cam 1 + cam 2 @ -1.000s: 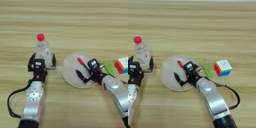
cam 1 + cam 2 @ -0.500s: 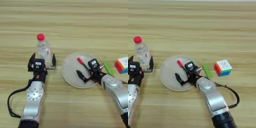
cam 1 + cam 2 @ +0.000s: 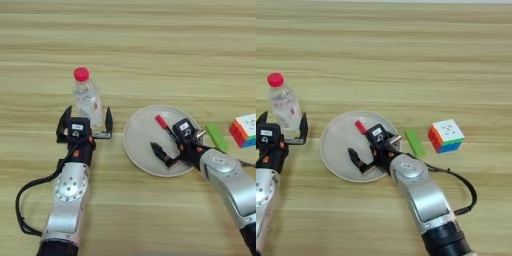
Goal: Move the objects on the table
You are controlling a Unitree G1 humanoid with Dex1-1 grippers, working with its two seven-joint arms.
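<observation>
Left gripper: fingers spread, straddling the bottle, which stands upright on the table; keep your approach centred and close low on the body.
Plate: white, holding the marker.
Right gripper: over the plate, jaws apart, nothing held; the marker lies between the fingers, so line up along it before you close.
Green block: just right of the plate.
Cube: well right, untouched.
Change: you see almost none; the right gripper has crept slightly, the left stays put.
</observation>
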